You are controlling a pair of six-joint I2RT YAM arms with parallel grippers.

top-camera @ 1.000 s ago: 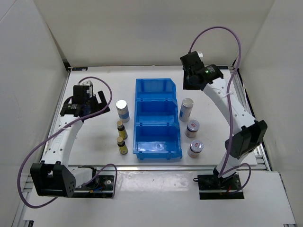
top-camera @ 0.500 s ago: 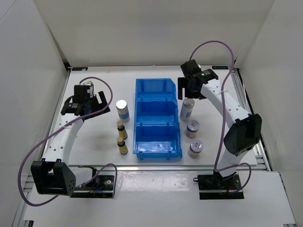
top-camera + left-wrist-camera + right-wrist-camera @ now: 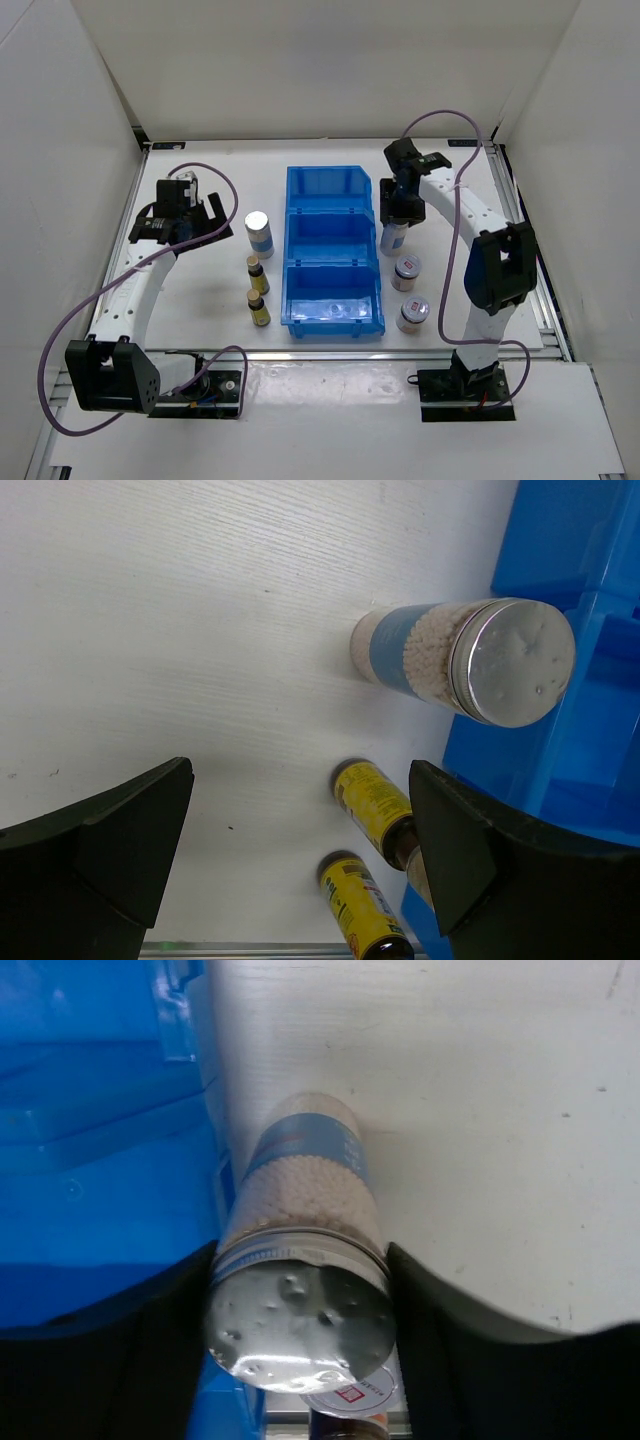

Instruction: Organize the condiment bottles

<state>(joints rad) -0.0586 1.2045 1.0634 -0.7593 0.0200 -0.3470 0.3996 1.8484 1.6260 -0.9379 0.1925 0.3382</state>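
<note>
I have the right gripper [image 3: 398, 210] astride the tall shaker [image 3: 305, 1175] just right of the middle compartment, ready for the blue bin [image 3: 331, 213], though I cannot tell if it pinches; the left gripper [image 3: 300, 825] hangs spread.

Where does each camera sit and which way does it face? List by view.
Top external: above and behind the bases, looking down on the white table; both arms show.
Left wrist: looks down at a tall silver-capped shaker and two tiny amber yellow-labelled bottles; own black fingers show below.
Right wrist: looks down on the other silver-capped shaker, flanked by its fingers.
All share the blue three-compartment plastic bin.
</note>
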